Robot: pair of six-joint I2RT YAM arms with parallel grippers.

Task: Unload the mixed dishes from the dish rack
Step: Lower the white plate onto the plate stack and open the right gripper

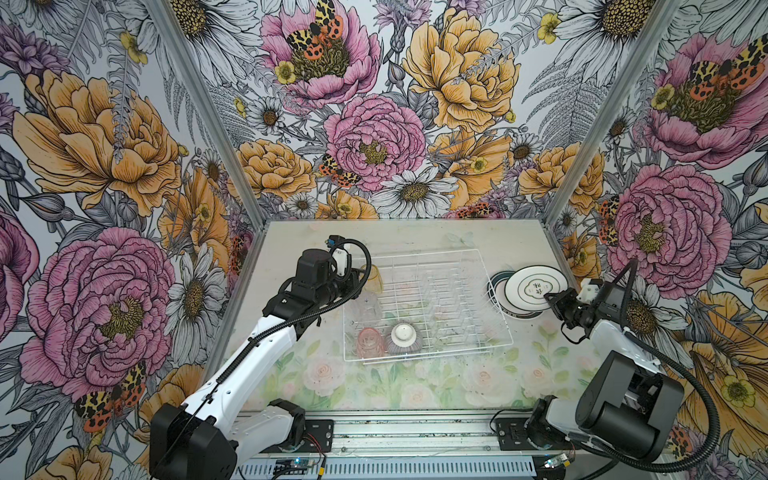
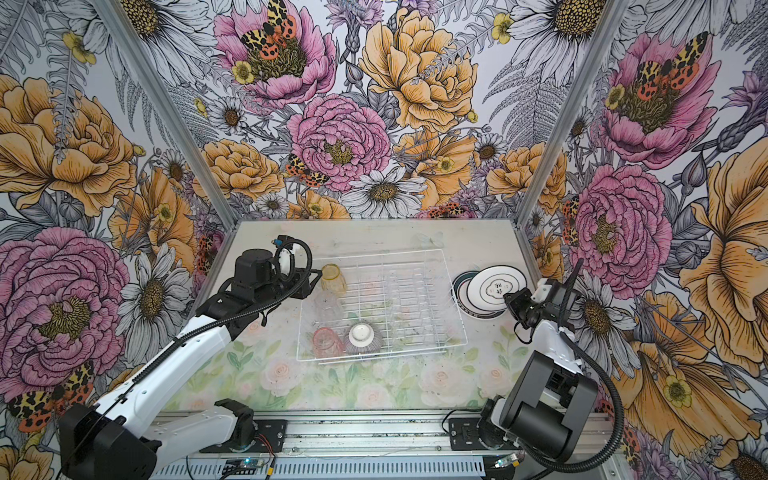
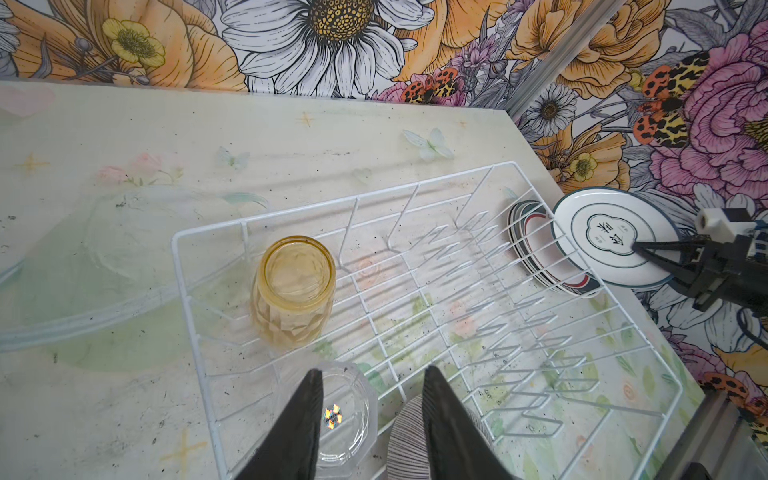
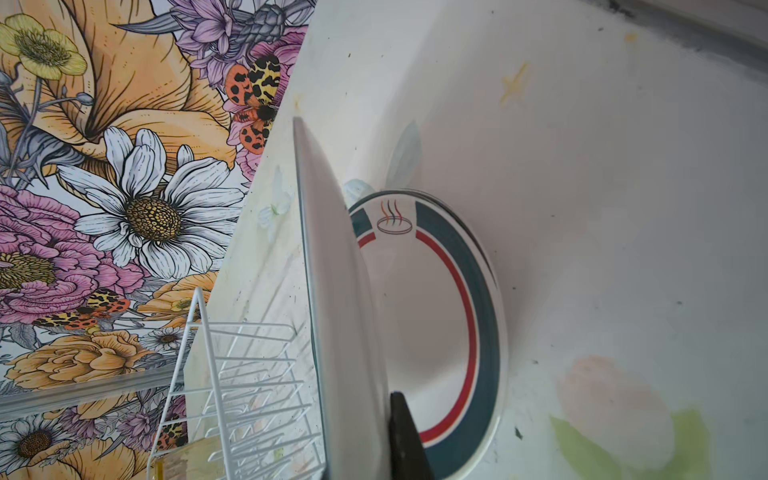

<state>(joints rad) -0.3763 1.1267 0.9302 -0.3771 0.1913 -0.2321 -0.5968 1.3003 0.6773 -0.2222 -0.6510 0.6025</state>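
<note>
Bowl, striped, upturned beside pink tumbler at the near edge of dish rack. Left gripper hovers over clear tumbler and bowl, fingers apart and empty; both top views hide that gap. Amber tumbler stands farther back. Right of the rack on tabletop sits plate stack; right gripper pinches one plate over it, seen edge-on in the right wrist view.

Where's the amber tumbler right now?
In both top views the amber tumbler stands in the far left corner of the rack, just behind the clear tumbler.
</note>
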